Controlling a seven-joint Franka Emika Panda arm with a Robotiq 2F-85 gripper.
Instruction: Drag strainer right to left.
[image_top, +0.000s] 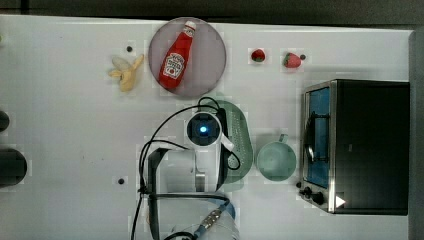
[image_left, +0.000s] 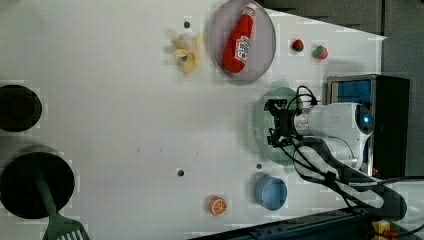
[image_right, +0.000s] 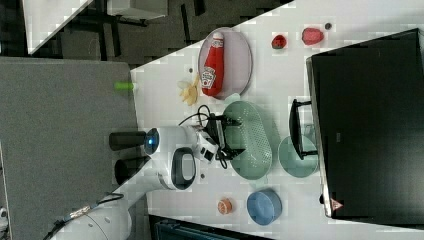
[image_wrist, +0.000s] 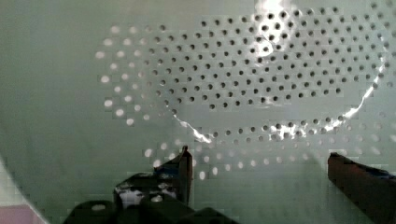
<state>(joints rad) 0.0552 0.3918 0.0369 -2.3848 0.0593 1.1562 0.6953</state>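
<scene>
The strainer (image_top: 239, 142) is a pale mint-green oblong colander dotted with small holes, lying in the middle of the white table (image_top: 65, 130). In the top view the arm's wrist (image_top: 204, 129) covers its left part. My gripper (image_right: 229, 135) reaches down into the strainer (image_right: 252, 142) at the side away from the oven, also seen in the left view (image_left: 272, 125). In the wrist view the perforated bottom of the strainer (image_wrist: 243, 70) lies just ahead of the gripper (image_wrist: 261, 170). Its two dark fingers (image_wrist: 184, 165) stand well apart, open, with nothing between them.
A round green cup (image_top: 276, 160) stands close to the strainer's side toward a black toaster oven (image_top: 360, 145). A plate (image_top: 210, 40) with a ketchup bottle (image_top: 176, 57), a banana (image_top: 126, 72) and two strawberries (image_top: 258, 55) lie beyond. A blue bowl (image_left: 270, 192) and orange slice (image_left: 217, 205) sit near the arm's base.
</scene>
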